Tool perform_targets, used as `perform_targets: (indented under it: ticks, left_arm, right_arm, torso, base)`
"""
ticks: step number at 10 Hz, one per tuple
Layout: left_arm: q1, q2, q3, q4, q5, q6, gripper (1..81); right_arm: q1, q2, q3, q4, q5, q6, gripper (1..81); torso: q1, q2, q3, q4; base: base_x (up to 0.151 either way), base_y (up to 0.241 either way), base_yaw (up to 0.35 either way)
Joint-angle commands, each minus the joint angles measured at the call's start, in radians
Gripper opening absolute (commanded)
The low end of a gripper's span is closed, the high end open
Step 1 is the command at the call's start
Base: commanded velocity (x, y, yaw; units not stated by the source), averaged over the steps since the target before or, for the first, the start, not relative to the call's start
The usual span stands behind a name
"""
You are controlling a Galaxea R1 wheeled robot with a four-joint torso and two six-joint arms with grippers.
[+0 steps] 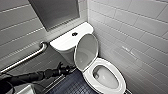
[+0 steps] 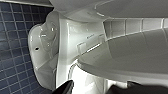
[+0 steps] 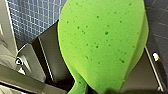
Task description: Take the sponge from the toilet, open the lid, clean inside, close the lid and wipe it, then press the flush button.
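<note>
Okay, your left gripper [image 1: 65,69] sits low beside the toilet [image 1: 105,75], near the bottom edge of the lid [image 1: 85,51]. Its fingers [image 2: 65,88] are spread apart with nothing between them. The lid is up, leaning back against the tank [image 1: 65,41], and the bowl is open. The flush button [image 1: 74,34] is on the tank top. Your right gripper [image 3: 110,91] is clamped on the sponge [image 3: 102,42] at its narrow waist, over dark floor tiles [image 3: 160,22]. A grab bar [image 1: 27,58] is on the left wall.
</note>
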Motion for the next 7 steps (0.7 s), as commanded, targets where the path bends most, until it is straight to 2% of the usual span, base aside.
perform_targets:
  ticks: [1, 3, 6, 7]
  left_arm:
    - [-0.147, -0.036, -0.003, -0.016, 0.046, -0.023, 81.1]
    - [-0.164, -0.024, -0.016, -0.016, 0.050, -0.025, 81.1]
    - [-0.144, 0.056, 0.006, 0.013, 0.066, -0.023, 81.1]
    - [-0.139, 0.080, 0.015, 0.020, 0.102, -0.020, 81.1]
  right_arm:
    - [-0.003, -0.039, 0.033, -0.025, -0.052, -0.004, 1.0]
    - [-0.003, -0.037, 0.033, -0.025, -0.052, -0.004, 1.0]
    - [0.006, -0.033, 0.029, -0.025, -0.052, -0.004, 1.0]
    - [0.006, -0.030, 0.027, -0.025, -0.053, -0.004, 1.0]
  torso:
    - [0.000, 0.000, 0.000, 0.000]
    - [0.000, 0.000, 0.000, 0.000]
    - [0.000, 0.000, 0.000, 0.000]
    - [0.000, 0.000, 0.000, 0.000]
  base:
    - [0.000, 0.000, 0.000]
    - [0.000, 0.000, 0.000]
    - [0.000, 0.000, 0.000]
    - [0.000, 0.000, 0.000]
